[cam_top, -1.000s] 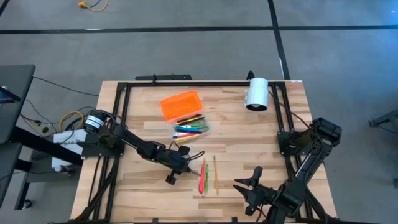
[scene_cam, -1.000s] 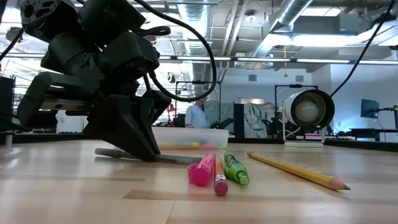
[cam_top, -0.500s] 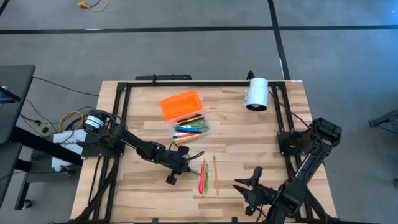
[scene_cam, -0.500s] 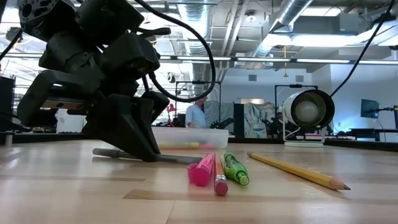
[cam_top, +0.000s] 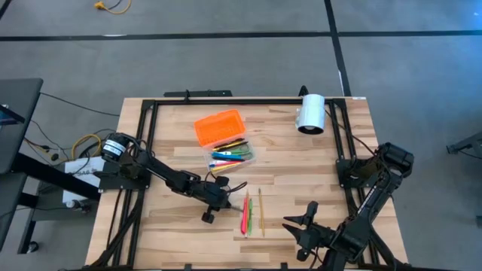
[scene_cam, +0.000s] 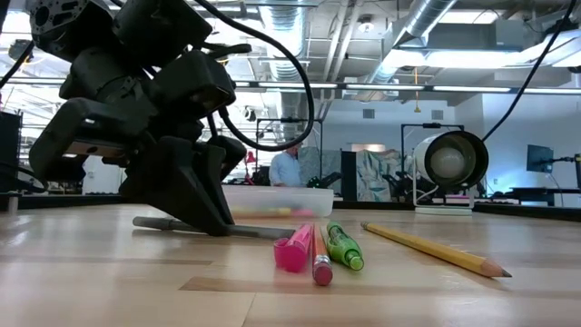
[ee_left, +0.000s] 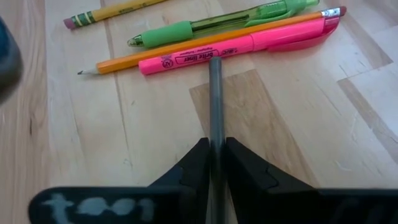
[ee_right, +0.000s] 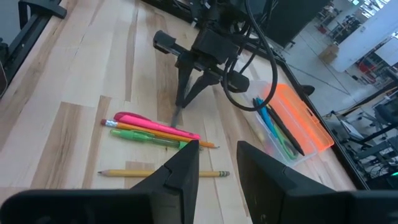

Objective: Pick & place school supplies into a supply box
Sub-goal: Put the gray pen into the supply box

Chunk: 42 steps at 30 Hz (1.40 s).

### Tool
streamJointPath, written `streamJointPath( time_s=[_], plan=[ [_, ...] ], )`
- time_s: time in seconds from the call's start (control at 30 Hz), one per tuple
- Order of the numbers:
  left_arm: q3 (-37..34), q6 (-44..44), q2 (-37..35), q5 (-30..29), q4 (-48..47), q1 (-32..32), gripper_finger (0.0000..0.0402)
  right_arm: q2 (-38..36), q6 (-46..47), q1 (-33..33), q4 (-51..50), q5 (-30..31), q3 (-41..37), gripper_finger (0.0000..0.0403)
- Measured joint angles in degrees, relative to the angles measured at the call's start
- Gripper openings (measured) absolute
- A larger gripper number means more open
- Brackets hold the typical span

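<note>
Supply box (cam_top: pixel 226 141): clear base holding coloured pens, orange ribbed lid (cam_top: pixel 219 126) open beside it. Near the box, on my side: pink highlighter (ee_left: pixel 249 43), orange pencil (ee_left: pixel 186 51), green pen (ee_left: pixel 217 25), yellow pencil (scene_cam: pixel 436 249), lying flat; grey pen (ee_left: pixel 215 99) between my fingers.

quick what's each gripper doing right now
left gripper: fingers close around a thin grey pen lying on the wooden table; grip cannot be told.
right gripper: open, empty.

Your left arm (cam_top: pixel 162 178) reads matte black, blocky links, a silver round cap near the bench (cam_top: pixel 316 162) edge, black cables looping over its wrist; the fingers (ee_left: pixel 193 168) are dark tapered wedges.
</note>
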Motion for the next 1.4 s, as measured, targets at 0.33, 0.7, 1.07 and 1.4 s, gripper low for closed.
streamJointPath(
  time_s=[0.33,0.7,1.07,1.4],
  plan=[
    [0.07,-3.57,-0.07,-2.21,-2.21,-0.17,0.0045,0.0,0.02,0.0,-0.02,-0.01,0.0,0.0102],
    [0.07,-3.23,-0.09,-5.01,-2.38,-1.56,0.002,0.0,0.02,0.0,-0.02,0.01,0.0,0.0102],
    [0.09,-1.77,-0.07,-11.4,-2.32,-3.55,0.0023,0.0,0.07,0.0,0.0,0.01,0.02,0.0102],
    [0.17,-0.11,0.02,-20.08,-2.86,-5.85,0.0014,0.0,0.07,0.01,0.02,0.01,0.02,0.0102]
  ],
)
